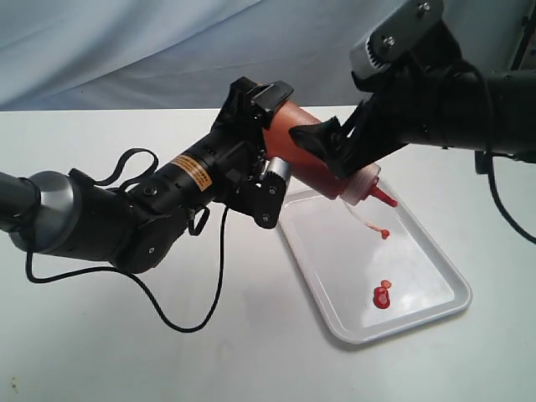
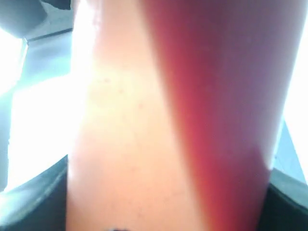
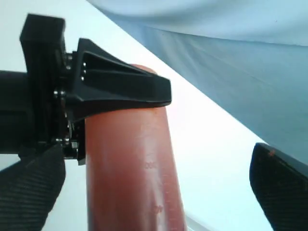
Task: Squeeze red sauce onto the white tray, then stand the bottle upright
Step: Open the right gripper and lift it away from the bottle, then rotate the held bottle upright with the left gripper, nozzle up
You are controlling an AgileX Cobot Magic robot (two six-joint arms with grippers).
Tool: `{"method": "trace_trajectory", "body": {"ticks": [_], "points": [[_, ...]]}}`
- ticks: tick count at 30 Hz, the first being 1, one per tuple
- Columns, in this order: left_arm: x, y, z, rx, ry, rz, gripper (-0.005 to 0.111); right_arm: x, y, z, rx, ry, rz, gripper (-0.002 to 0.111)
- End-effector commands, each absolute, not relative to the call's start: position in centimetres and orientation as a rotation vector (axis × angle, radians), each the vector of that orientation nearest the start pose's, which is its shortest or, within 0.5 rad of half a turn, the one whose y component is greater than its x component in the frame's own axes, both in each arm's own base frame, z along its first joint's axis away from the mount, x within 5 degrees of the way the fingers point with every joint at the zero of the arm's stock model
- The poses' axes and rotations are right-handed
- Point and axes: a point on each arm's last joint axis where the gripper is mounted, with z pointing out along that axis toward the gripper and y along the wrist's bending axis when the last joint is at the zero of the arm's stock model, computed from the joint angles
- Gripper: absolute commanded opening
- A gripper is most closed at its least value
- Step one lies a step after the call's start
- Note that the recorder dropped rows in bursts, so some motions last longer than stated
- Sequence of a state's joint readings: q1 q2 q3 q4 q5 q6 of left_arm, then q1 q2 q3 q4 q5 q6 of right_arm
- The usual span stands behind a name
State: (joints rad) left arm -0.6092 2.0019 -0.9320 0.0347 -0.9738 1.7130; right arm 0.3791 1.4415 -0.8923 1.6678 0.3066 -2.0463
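The bottle (image 1: 283,144) hangs in the air over the tray's (image 1: 423,251) 11 o'clock corner. It is tilted, with its base toward 10 o'clock and its red nozzle (image 1: 384,198) pointing down toward 4 o'clock in the exterior view. The left tool (image 1: 270,134) is clenched on the base end and carries the bottle. In the left wrist view the red-stained wall fills nearly the whole picture.

The right tool (image 1: 331,155) straddles the bottle nearer the neck and is released. In the right wrist view its two fingers (image 3: 281,187) stand wide, with a clear gap between this one and the bottle wall.

A small red cap (image 1: 384,234) dangles on a clear strand below the nozzle, above the tray.

The tray lies flat on the white worktop (image 1: 126,352), at 4 o'clock from the middle of the exterior view. A blob of sauce (image 1: 382,295) sits on it toward its 5 o'clock end, well apart from the nozzle. More sauce shows dark red through the bottle wall.

A pale blue cloth (image 1: 167,50) hangs behind the worktop at 12 o'clock.
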Motion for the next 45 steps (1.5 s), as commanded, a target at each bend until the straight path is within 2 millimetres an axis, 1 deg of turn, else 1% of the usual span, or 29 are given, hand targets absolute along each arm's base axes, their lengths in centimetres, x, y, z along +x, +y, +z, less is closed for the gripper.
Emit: {"method": "trace_trajectory", "body": {"ticks": [1, 7, 14, 17, 19, 23, 27, 32, 35, 39, 40, 43, 45], "points": [[33.5, -22.0, 18.0, 1.403, 0.689, 0.863, 0.0, 27.7, 12.8, 30.7, -0.786, 1.749, 0.227, 0.095], [34.1, -21.1, 17.8, 1.346, 0.811, 0.766, 0.0, 26.8, 10.8, 33.0, -0.643, 1.736, 0.075, 0.095], [33.8, -20.2, 16.8, 1.369, 0.854, 0.743, 0.0, 25.7, 10.0, 34.7, -0.571, 1.702, 0.068, 0.095], [33.4, -20.0, 16.5, 1.339, 0.868, 0.688, 0.0, 25.5, 9.9, 34.9, -0.568, 1.694, 0.068, 0.095], [33.2, -19.9, 16.7, 1.302, 0.864, 0.671, 0.0, 25.2, 9.9, 34.8, -0.576, 1.691, 0.071, 0.095], [32.9, -19.7, 16.6, 1.291, 0.888, 0.656, 0.0, 24.6, 9.6, 34.6, -0.577, 1.692, 0.061, 0.095], [32.5, -19.3, 17.2, 1.181, 0.994, 0.519, 0.0, 23.6, 9.2, 34.9, -0.571, 1.676, 0.061, 0.095], [31.5, -19.2, 17.2, 1.132, 1.02, 0.397, 0.0, 22.2, 8.6, 35.2, -0.562, 1.65, 0.062, 0.095], [31.1, -19.0, 16.8, 1.104, 1.061, 0.343, 0.0, 21.5, 8.4, 35.5, -0.562, 1.632, 0.069, 0.095], [30.8, -18.8, 16.3, 1.056, 1.128, 0.256, 0.0, 20.9, 8.2, 35.3, -0.562, 1.629, 0.07, 0.095], [30.6, -18.7, 16.2, 1.026, 1.163, 0.208, 0.0, 20.6, 8.1, 35.2, -0.561, 1.626, 0.07, 0.095], [30.0, -18.4, 16.2, 0.923, 1.185, 0.106, 0.0, 20.4, 8.0, 35.2, -0.557, 1.626, 0.074, 0.095], [29.5, -17.9, 15.6, 0.877, 1.241, 0.04, 0.0, 20.4, 8.0, 35.1, -0.555, 1.629, 0.079, 0.095]]}}
